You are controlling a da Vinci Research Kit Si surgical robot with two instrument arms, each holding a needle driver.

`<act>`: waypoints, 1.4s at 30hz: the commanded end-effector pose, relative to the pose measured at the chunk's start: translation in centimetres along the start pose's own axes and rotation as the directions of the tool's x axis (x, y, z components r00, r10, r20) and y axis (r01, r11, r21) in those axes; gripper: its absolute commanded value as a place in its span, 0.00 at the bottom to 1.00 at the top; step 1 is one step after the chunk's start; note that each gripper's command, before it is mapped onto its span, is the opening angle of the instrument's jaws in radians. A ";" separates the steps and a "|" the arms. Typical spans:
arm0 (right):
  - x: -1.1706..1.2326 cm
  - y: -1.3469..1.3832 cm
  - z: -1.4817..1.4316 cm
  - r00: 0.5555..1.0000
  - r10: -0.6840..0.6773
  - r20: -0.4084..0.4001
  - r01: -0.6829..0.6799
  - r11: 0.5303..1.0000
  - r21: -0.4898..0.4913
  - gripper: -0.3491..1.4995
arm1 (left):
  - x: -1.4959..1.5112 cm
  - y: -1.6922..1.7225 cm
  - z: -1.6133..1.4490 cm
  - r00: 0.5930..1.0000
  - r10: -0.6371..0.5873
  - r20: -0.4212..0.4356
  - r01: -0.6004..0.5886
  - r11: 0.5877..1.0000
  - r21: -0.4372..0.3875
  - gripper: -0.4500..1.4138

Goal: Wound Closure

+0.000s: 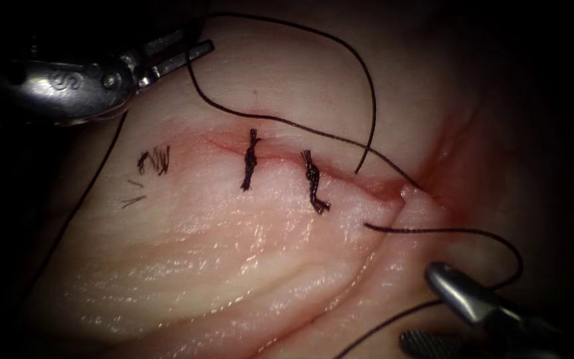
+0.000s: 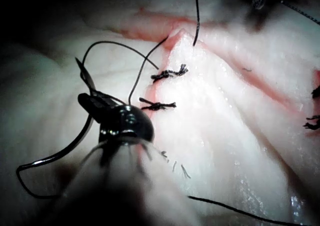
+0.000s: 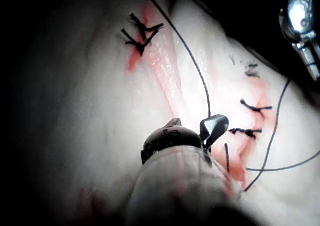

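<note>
Needle [image 2: 60, 153]: in the left wrist view the left hand [image 2: 92, 101] is clamped on its curve, closer to the pointed end than to the tail. The point stands free just past the hand's tips, and the long rest of the curve sweeps back beside the shaft. The needle lies wholly out of the tissue [image 1: 234, 252].

In the endoscope view this left hand [image 1: 199, 40] hangs over the tissue's far edge, well apart from the cut [image 1: 280, 158]. The thread [image 1: 373, 100] arcs away from just beside its tips and drops into the tissue near the cut's unclosed end [image 1: 393, 191]. Another run crosses from the hand toward that same end.

The right hand [image 1: 420, 304] is spread wide and grips nothing. A loop of thread curves just beside its upper finger. In the right wrist view, thread runs down close to the spread right hand [image 3: 197, 122], though contact cannot be judged.

Between the two hands, two knotted stitches [image 1: 250, 159] [image 1: 313, 181] cross the cut. Short cut ends [image 1: 154, 159] lie on the tissue nearer the left hand. Red fluid [image 1: 220, 143] lines the cut.
</note>
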 end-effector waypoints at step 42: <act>-0.31 0.50 0.37 0.802 -0.262 0.537 0.189 0.964 0.189 0.97 | -0.06 -0.09 -0.03 1.000 0.002 0.015 -0.002 1.000 0.001 0.00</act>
